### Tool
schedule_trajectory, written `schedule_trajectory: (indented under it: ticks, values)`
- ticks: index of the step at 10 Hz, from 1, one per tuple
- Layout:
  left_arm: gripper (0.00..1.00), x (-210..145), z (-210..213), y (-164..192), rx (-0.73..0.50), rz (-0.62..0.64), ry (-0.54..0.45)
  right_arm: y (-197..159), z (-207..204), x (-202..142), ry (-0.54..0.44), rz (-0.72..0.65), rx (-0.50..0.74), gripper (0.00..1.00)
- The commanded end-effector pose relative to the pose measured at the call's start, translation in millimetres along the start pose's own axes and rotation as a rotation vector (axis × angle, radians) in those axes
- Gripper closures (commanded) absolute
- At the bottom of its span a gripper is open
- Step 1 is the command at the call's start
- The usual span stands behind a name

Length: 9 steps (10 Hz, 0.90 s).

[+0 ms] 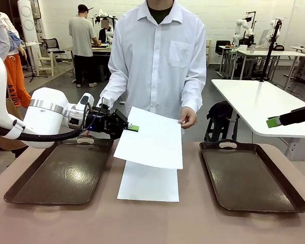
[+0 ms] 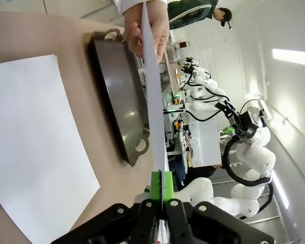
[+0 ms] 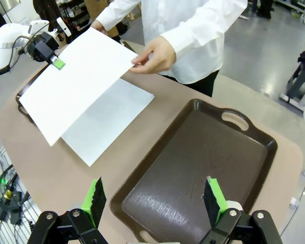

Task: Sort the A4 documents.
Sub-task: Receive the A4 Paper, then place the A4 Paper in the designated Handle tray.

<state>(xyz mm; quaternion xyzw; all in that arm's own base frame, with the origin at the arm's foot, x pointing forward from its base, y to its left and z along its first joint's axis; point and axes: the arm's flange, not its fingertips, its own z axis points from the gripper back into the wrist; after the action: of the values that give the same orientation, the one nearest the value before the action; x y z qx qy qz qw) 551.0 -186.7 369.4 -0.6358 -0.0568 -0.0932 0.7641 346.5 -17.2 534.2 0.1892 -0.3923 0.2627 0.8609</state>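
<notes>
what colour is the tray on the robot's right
Dark brown; the right tray shows best in the right wrist view.

We're in a lab workroom: beyond the brown surface [image 1: 152,223] there's a long white worktable [image 1: 254,101], a black equipment stand [image 1: 269,51], bare grey floor [image 1: 61,81] and white walls [image 1: 218,20].

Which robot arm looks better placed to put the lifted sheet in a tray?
Likely left. The left fingers are shut on the sheet beside the left tray; the right fingers hang open and empty near the right tray.
</notes>
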Motion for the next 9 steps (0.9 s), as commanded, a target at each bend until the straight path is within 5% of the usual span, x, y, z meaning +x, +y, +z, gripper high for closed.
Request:
schedule_trajectory:
  ticks: [1,9]
  values:
    - [1.0,3.8,-1.9,2.7,-0.031,0.015,-0.028,-1.0,-2.1,-0.7,-0.004,-0.004,0.014,0.0]
    - [1.0,3.8,-1.9,2.7,-0.031,0.015,-0.028,-1.0,-2.1,-0.7,-0.004,-0.004,0.014,0.0]
